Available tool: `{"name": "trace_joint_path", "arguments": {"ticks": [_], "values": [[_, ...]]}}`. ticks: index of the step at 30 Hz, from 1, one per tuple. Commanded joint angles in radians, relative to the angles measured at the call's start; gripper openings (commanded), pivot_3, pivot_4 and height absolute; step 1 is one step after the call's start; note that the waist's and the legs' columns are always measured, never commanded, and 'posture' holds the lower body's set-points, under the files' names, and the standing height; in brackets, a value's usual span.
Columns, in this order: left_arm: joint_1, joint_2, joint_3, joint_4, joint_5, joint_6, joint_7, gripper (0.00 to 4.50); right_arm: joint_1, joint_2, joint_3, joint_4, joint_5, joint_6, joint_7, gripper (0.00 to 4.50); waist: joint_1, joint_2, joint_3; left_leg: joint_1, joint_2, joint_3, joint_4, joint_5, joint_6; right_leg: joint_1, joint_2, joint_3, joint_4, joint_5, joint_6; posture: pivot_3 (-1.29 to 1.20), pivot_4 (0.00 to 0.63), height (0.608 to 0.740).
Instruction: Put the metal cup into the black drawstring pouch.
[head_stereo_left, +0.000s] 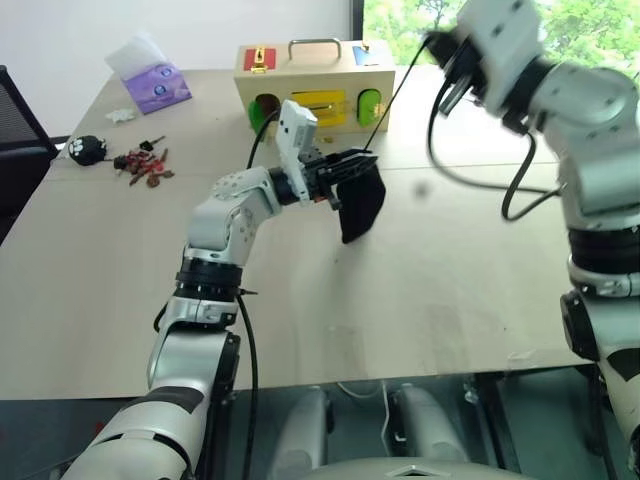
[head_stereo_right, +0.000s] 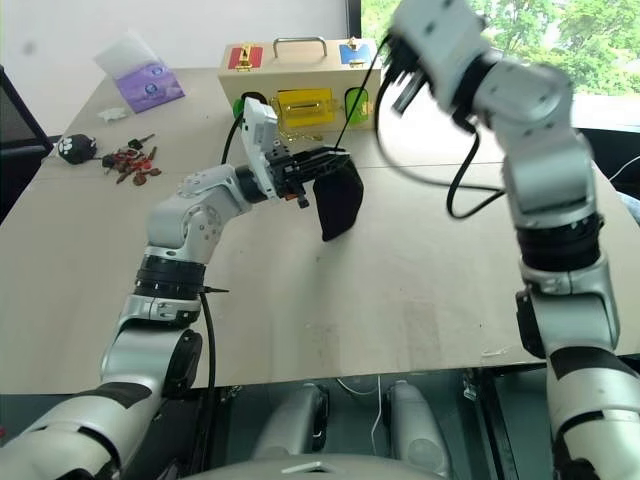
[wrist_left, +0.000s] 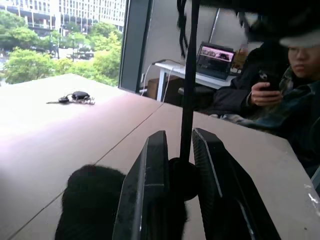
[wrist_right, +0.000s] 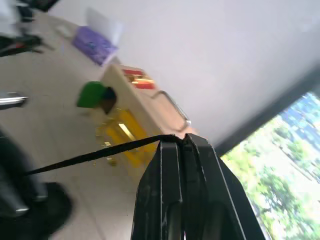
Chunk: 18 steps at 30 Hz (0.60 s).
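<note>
The black drawstring pouch (head_stereo_left: 362, 205) hangs above the middle of the table, bunched at its mouth. My left gripper (head_stereo_left: 345, 170) is shut on that mouth; in the left wrist view its fingers (wrist_left: 150, 190) squeeze the gathered neck, and the pouch body (wrist_left: 90, 200) sags beside them. A thin black cord (head_stereo_left: 395, 95) runs taut from the pouch up to my right gripper (head_stereo_left: 445, 80), which is raised at the far right. That gripper (wrist_right: 180, 140) is shut on the cord (wrist_right: 100, 152). The metal cup is out of view.
A wooden box (head_stereo_left: 315, 85) with a handle and yellow, green and red parts stands at the table's back. A purple tissue pack (head_stereo_left: 155, 85), a small black round thing (head_stereo_left: 88, 150) and keys (head_stereo_left: 145, 165) lie far left. A seated person (wrist_left: 280, 85) is beyond the table.
</note>
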<state>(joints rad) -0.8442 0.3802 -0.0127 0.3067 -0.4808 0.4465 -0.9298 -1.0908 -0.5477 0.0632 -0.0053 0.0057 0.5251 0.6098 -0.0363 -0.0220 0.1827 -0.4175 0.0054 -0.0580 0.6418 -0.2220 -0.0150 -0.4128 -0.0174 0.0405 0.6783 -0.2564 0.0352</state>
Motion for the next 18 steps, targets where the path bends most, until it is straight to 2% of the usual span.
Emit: {"name": "trace_joint_path", "arguments": {"ticks": [1, 7, 8, 9, 11, 16, 17, 18], "values": [[-0.011, 0.019, 0.007, 0.076, 0.07, -0.063, 0.026, 0.18, -0.04, -0.06, -0.125, 0.122, -0.013, -0.03, -0.097, 0.0, 0.001, 0.0, 0.0, 0.0, 0.0, 0.0, 0.0, 0.0, 0.0, 0.0, 0.0, 0.0, 0.0, 0.0, 0.0, 0.0, 0.15, 0.74], [-0.051, -0.028, 0.013, 0.092, 0.078, -0.108, 0.048, 0.18, 0.105, -0.097, -0.125, 0.148, 0.081, -0.078, 0.007, 0.0, 0.0, 0.001, 0.001, -0.001, 0.0, 0.001, -0.002, 0.0, 0.0, -0.001, 0.0, 0.001, -0.001, 0.0, 0.0, 0.0, 0.15, 0.74], [-0.056, -0.039, 0.017, 0.078, 0.059, -0.082, 0.038, 0.98, 0.143, -0.109, -0.114, 0.142, 0.088, -0.088, 0.037, 0.46, 0.003, 0.001, 0.001, -0.001, 0.0, 0.001, -0.002, 0.0, 0.0, -0.001, 0.0, 0.001, -0.001, 0.0, 0.0, 0.0, 0.15, 0.74], [-0.058, -0.044, 0.02, 0.063, 0.043, -0.054, 0.029, 1.2, 0.18, -0.119, -0.11, 0.129, 0.105, -0.093, 0.066, 0.59, 0.005, 0.001, 0.001, -0.001, 0.0, 0.001, -0.002, 0.0, 0.001, 0.0, 0.0, 0.0, -0.001, 0.0, 0.0, 0.0, 0.15, 0.74], [-0.05, -0.038, 0.022, 0.02, 0.03, -0.012, 0.021, 2.09, 0.249, -0.136, -0.122, 0.094, 0.139, -0.081, 0.1, 1.41, 0.004, 0.001, 0.001, -0.001, 0.0, 0.001, -0.002, 0.0, 0.001, 0.0, -0.001, 0.0, -0.002, 0.0, 0.0, 0.0, 0.15, 0.74], [0.063, 0.045, 0.055, -0.209, -0.026, 0.122, 0.027, 4.48, 0.481, -0.208, -0.204, -0.084, 0.234, -0.001, 0.175, 3.83, -0.008, 0.001, 0.001, 0.0, 0.001, 0.001, -0.003, 0.0, 0.001, -0.001, 0.0, 0.002, -0.001, 0.0, 0.0, 0.0, 0.15, 0.74], [0.099, 0.065, 0.071, -0.265, -0.049, 0.152, 0.032, 4.5, 0.542, -0.221, -0.228, -0.137, 0.264, 0.026, 0.192, 4.36, -0.008, 0.002, 0.001, 0.001, 0.001, 0.001, -0.004, 0.0, 0.001, -0.001, 0.0, 0.002, 0.0, 0.0, 0.0, 0.0, 0.15, 0.74], [0.156, 0.09, 0.102, -0.336, -0.077, 0.186, 0.047, 4.5, 0.631, -0.229, -0.264, -0.204, 0.297, 0.043, 0.206, 4.45, -0.008, 0.002, 0.001, 0.001, 0.002, 0.0, -0.004, 0.0, 0.001, -0.001, 0.0, 0.003, -0.001, 0.0, 0.0, 0.0, 0.15, 0.74]]}}
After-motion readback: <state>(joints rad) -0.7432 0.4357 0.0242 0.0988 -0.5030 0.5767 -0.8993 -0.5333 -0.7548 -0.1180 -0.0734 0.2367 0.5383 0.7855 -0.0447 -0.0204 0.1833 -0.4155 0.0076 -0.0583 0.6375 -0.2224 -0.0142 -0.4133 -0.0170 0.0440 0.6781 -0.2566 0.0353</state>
